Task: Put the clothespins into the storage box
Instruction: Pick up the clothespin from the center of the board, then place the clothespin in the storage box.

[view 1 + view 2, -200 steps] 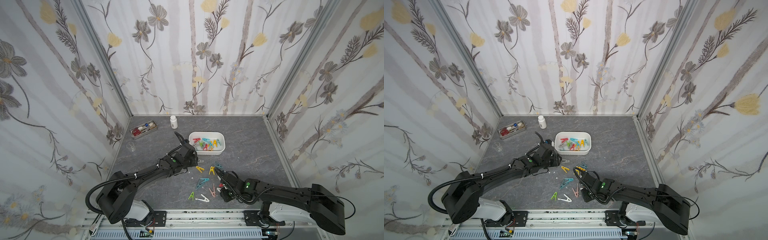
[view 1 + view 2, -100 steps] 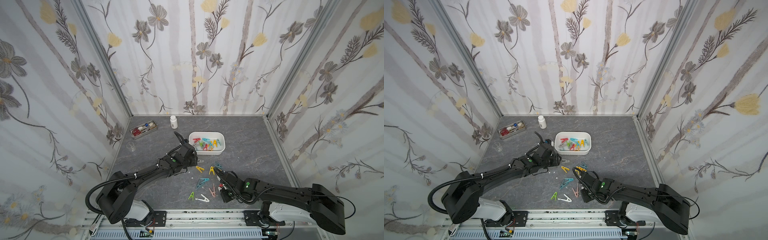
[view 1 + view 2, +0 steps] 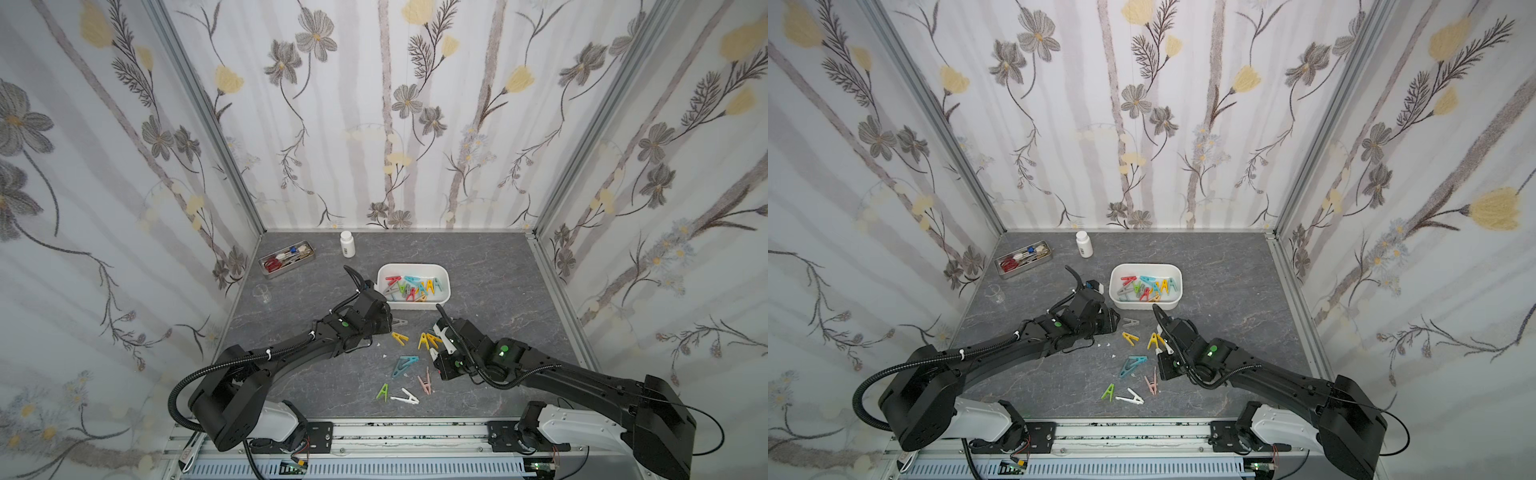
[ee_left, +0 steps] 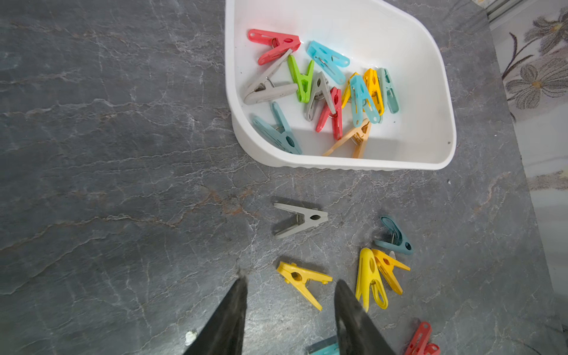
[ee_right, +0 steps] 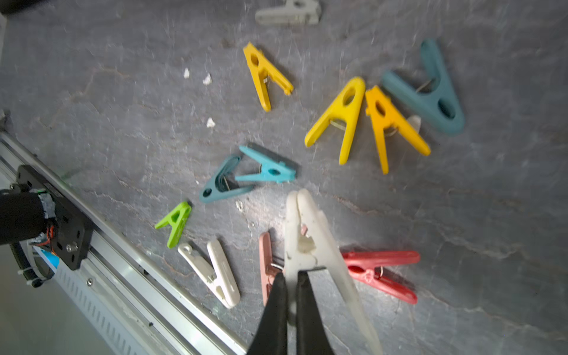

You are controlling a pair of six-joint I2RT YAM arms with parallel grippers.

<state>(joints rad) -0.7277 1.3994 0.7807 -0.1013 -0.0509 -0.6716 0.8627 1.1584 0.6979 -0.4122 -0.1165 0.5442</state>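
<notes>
Much bare table [image 3: 498, 291] beside storage box [image 3: 415, 306] rim; left tool [image 4: 291, 280] spread, right tool [image 5: 291, 273] tight on white clothespin [image 5: 307, 227].

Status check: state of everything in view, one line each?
left gripper: open, empty
right gripper: shut on white clothespin
storage box: holds about a dozen clothespins
loose clothespins: scattered outside the box
bottle: upright, capped
metal tray: holds scissors, pens
clear cup: upright

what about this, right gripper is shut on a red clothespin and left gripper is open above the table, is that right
Not quite: the right gripper is shut on a white clothespin, not a red one, as the right wrist view shows. The left gripper is open above the table.
</notes>
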